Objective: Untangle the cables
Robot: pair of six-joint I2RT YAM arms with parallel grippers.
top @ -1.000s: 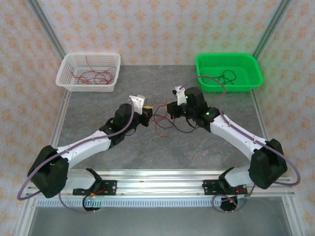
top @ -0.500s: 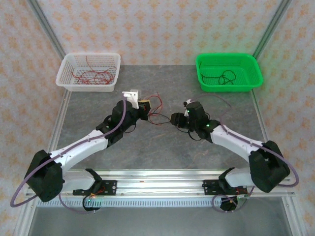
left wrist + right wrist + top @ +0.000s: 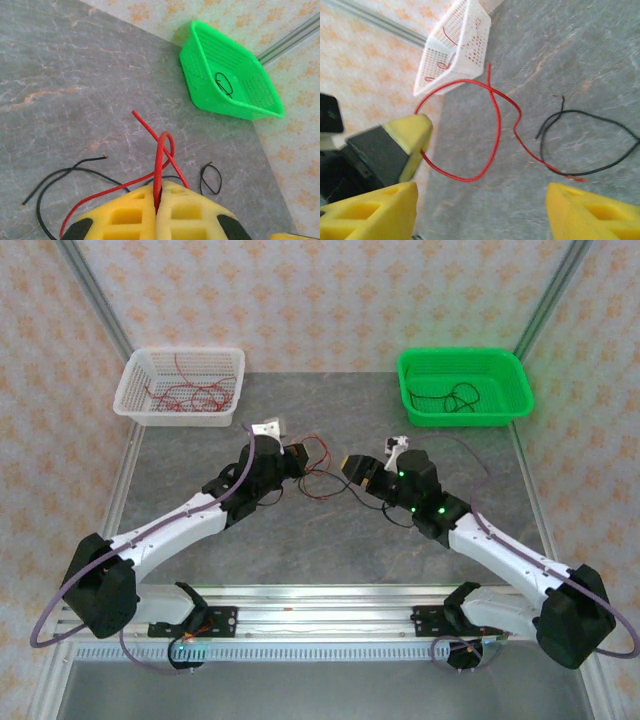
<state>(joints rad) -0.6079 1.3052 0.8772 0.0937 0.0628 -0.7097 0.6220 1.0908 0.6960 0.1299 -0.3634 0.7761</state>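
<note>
**Left end effector [image 3: 157,200] clamps a red cable [image 3: 161,150]; right end effector [image 3: 481,207] is open and empty.**

The left's yellow pads [image 3: 192,212] are closed tight on the red cable, and its loop juts out ahead of them. That probably sets it apart from the black cables [image 3: 590,171], which lie slack on the desk [image 3: 330,540]. The right's fingers [image 3: 585,210] are spread wide with nothing between them and face that loop from close by, which looks like a position for taking a strand and drawing it free. The loose snarl sits mid-desk between the two end effectors. The white basket [image 3: 185,351] at far left holds red strands and the green basket [image 3: 465,352] at far right holds black ones. Sorting by colour therefore seems to be the aim, and the pinched cable would belong in the white basket.
</note>
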